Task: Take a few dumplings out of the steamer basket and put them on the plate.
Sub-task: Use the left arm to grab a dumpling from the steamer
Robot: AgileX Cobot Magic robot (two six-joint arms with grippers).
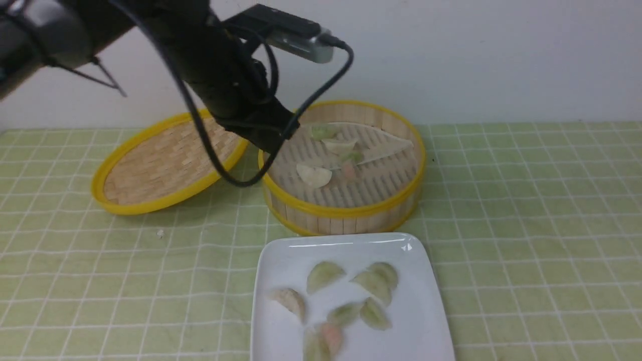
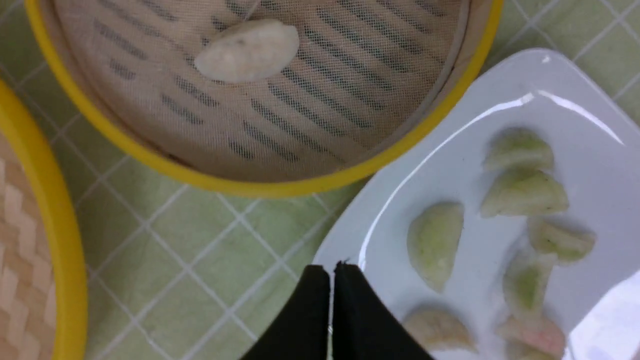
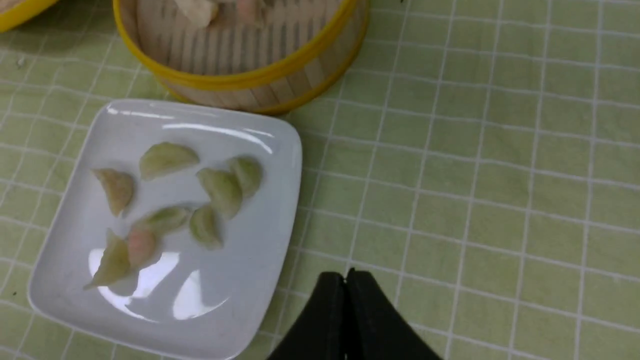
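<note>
The steamer basket (image 1: 346,210) stands mid-table and holds several dumplings (image 1: 314,175) on its whitish liner. The white square plate (image 1: 416,311) lies just in front of it with several dumplings (image 1: 326,275), mostly pale green and one pinkish. My left gripper (image 1: 273,144) hangs in the air over the basket's left rim; the left wrist view shows it (image 2: 331,267) shut and empty, with the basket (image 2: 250,187), one whitish dumpling (image 2: 247,50) and the plate (image 2: 450,150) below. My right gripper (image 3: 346,274) is shut and empty above the cloth to the right of the plate (image 3: 260,225).
The shallow woven yellow-rimmed lid (image 1: 165,160) lies tilted to the left of the basket, its edge close to the basket's rim. A green checked cloth (image 1: 526,225) covers the table. A white wall stands behind. The left arm's cable (image 1: 235,180) hangs between the lid and the basket.
</note>
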